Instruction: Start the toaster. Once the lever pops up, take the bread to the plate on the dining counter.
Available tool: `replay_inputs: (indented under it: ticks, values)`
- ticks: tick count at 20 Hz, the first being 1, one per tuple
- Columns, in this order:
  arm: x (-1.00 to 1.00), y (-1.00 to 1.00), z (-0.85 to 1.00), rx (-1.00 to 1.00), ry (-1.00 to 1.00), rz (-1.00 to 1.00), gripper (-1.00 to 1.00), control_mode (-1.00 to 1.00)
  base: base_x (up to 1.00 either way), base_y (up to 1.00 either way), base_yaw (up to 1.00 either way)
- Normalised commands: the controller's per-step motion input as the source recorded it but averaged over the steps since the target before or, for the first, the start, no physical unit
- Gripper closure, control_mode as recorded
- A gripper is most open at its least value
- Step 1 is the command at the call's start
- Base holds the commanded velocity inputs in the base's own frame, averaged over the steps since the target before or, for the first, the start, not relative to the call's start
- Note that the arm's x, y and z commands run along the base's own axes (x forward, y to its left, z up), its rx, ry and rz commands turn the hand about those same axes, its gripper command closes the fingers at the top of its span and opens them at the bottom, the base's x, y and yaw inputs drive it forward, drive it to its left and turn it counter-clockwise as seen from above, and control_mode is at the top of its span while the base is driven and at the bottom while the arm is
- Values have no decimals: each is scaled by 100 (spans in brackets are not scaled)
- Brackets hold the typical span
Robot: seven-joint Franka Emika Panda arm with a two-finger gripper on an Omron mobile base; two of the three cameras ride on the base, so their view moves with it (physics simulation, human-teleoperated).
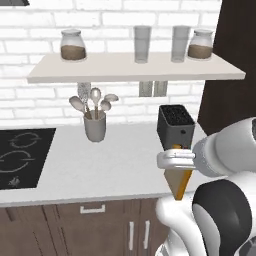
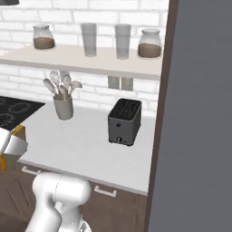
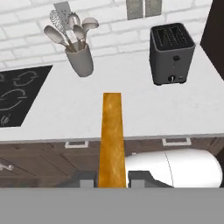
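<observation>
My gripper is shut on the bread, a tan slice with a brown crust that I see edge-on, running up from between the fingers. In the left base view the gripper hangs at the worktop's front edge, with the bread sticking out below the hand. The right base view puts the gripper and bread at the far left. The dark toaster stands behind on the worktop, both slots empty. The plate and the dining counter are out of view.
A grey utensil cup stands left of the toaster, and a black hob lies at the far left. The wall shelf carries jars and glasses. A dark tall cabinet closes off the right side.
</observation>
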Motion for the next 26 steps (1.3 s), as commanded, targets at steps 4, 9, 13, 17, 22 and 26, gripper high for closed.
replay_inputs:
  ticks: [4, 9, 13, 17, 22, 26]
  values:
    - [0, 0, 0, 0, 0, 0, 100, 100, -27, 4, 69]
    - [0, 0, 0, 0, 0, 0, 100, 100, -13, 9, 89]
    - [0, 0, 0, 0, 0, 0, 100, 100, -9, 0, 100]
    - [0, 0, 0, 0, 0, 0, 100, 100, -5, 0, 100]
    - [0, 0, 0, 0, 0, 0, 100, 100, 0, 0, 99]
    - [0, 0, 0, 0, 0, 0, 100, 100, 6, 0, 97]
